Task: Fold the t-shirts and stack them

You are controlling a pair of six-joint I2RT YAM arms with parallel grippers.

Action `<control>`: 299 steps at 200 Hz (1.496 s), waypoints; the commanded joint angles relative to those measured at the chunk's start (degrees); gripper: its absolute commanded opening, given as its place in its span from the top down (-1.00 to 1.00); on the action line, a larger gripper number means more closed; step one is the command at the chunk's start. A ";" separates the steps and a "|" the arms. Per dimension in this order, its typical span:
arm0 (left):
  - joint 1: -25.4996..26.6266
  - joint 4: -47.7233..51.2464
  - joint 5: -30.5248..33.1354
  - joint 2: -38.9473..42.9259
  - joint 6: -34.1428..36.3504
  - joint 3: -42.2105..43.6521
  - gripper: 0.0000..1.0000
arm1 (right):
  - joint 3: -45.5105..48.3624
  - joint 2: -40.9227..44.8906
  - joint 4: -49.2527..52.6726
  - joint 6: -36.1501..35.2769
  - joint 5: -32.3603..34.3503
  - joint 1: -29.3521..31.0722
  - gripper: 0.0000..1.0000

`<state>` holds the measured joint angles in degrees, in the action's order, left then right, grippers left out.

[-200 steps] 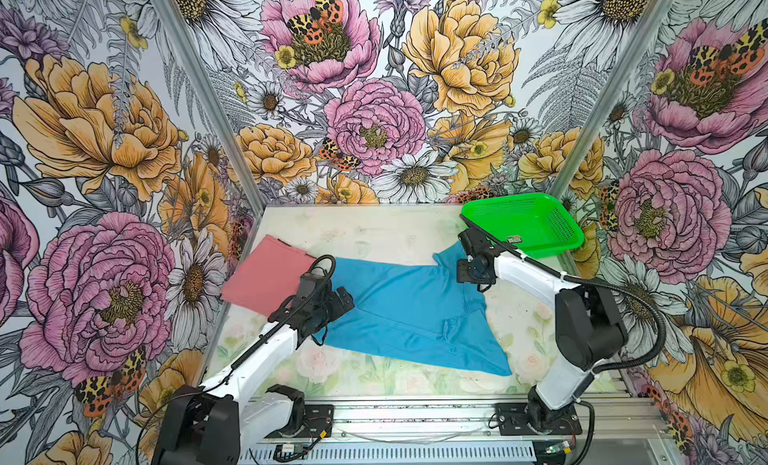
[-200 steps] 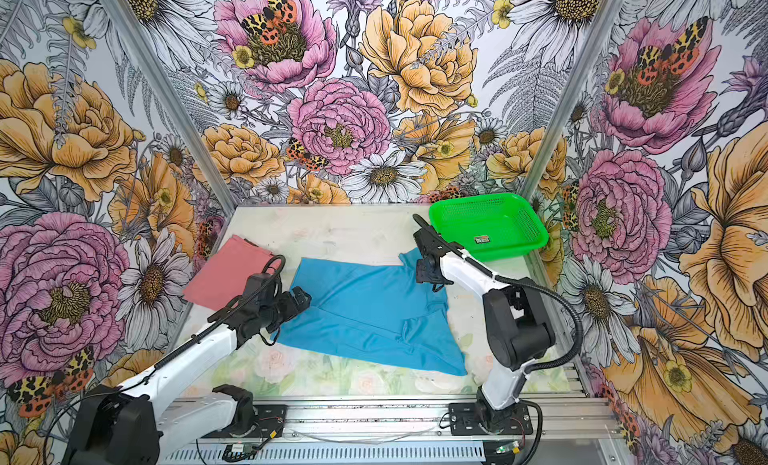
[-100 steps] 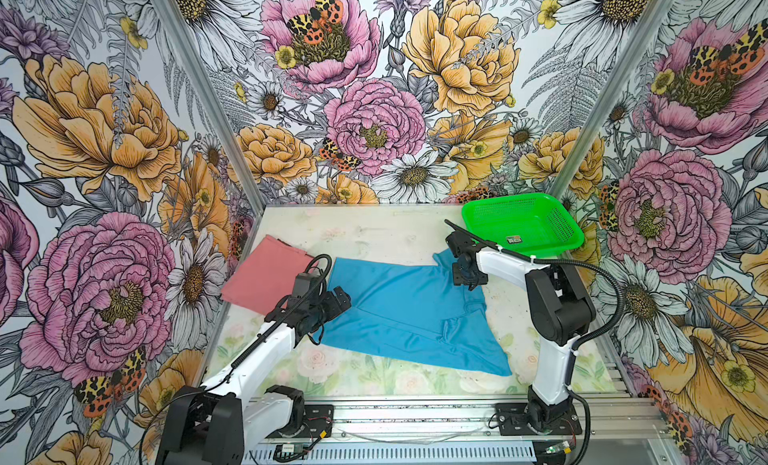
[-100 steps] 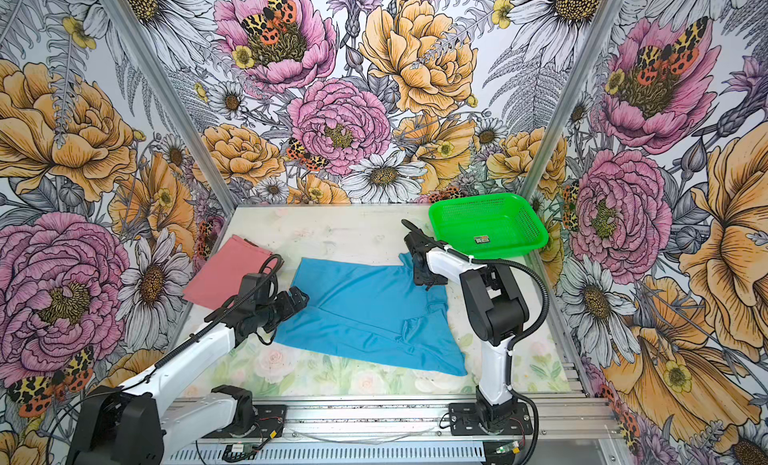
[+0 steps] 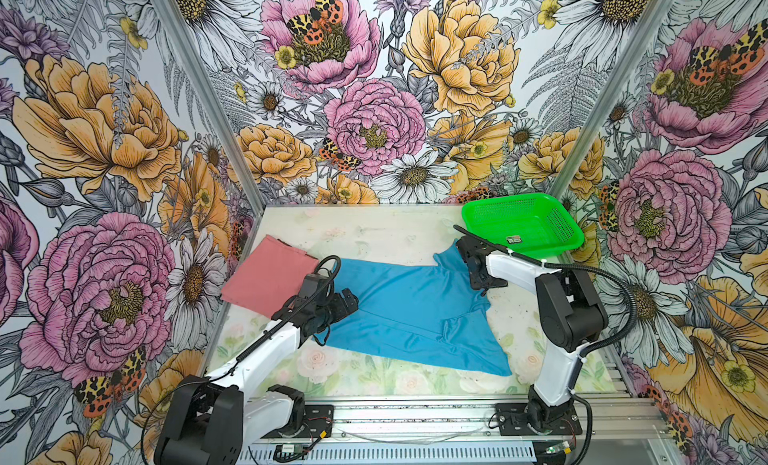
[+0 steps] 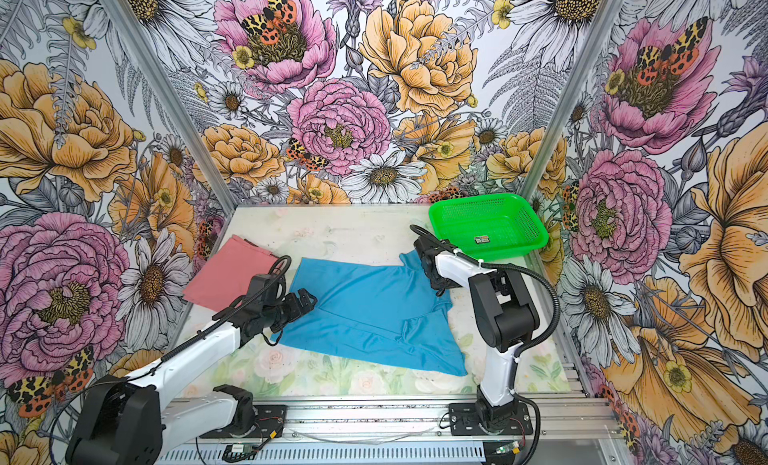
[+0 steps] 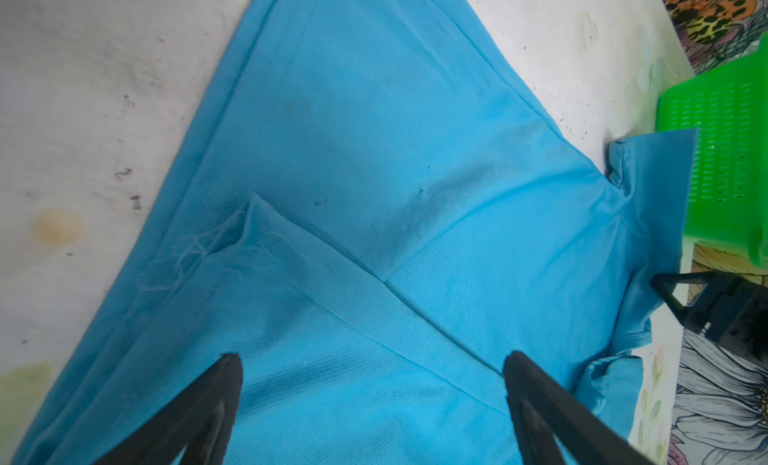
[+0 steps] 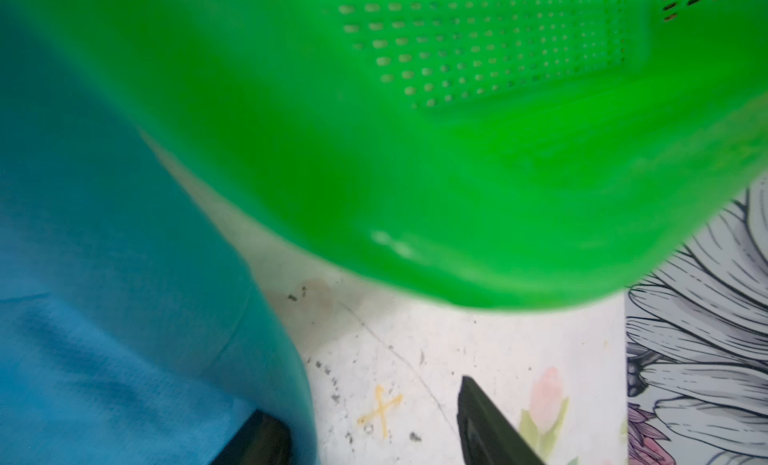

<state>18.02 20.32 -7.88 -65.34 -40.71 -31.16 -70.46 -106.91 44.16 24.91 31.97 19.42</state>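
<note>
Both top views show the sky blue t-shirt (image 5: 407, 305) (image 6: 365, 309) spread flat mid-table, one sleeve reaching toward the basket. The salmon pink t-shirt (image 5: 266, 276) (image 6: 228, 276) lies folded flat at the far left. My left gripper (image 5: 348, 301) (image 6: 308, 300) (image 7: 374, 359) hovers open over the blue t-shirt's (image 7: 374, 151) left edge, nothing between its fingers. My right gripper (image 5: 482, 282) (image 6: 440, 288) (image 8: 365, 400) stands open at the far right sleeve. One finger rests against the blue fabric (image 8: 104, 317); bare table shows between the fingers.
A green mesh basket (image 5: 540, 217) (image 6: 498, 217) (image 7: 727, 151) (image 8: 457, 151) stands at the back right, very close to my right gripper, with a small tag inside. Flowered walls close in the table on three sides. A metal rail runs along the front edge.
My right arm's elbow has swung inward toward the table while its gripper stayed by the far sleeve. The left gripper has barely moved. Both t-shirts lie as before.
</note>
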 commanded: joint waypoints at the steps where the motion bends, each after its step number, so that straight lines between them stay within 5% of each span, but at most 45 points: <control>1: 2.23 -2.88 0.57 -0.97 -1.58 -0.09 -0.97 | 0.49 3.55 0.94 -1.16 0.55 0.12 -0.26; 87: 8.27 -9.46 -2.79 -7.29 -2.51 -2.88 -0.98 | 7.04 11.18 -0.11 3.12 -7.61 9.77 -0.38; 117: 11.67 -13.43 -4.00 -11.02 -4.21 -3.31 -0.97 | 10.15 10.68 -8.38 1.85 -21.16 10.52 -0.40; 148: 13.25 -16.75 -4.44 -14.31 -5.31 -3.12 -0.97 | 10.42 7.77 -12.28 1.92 -28.04 11.08 -0.41; 232: 13.88 -17.15 -2.32 -18.96 -6.12 -1.81 -0.98 | 16.61 7.30 -12.19 7.29 -21.61 7.66 -0.52; 299: 14.22 -11.51 3.23 -20.94 -7.41 -1.51 -0.98 | 13.40 6.58 1.34 9.63 -8.03 7.53 -0.55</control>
<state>32.03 1.76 -9.32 -83.00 -46.76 -33.74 -57.58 -99.13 36.62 33.32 16.56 28.03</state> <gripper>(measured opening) 0.987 0.789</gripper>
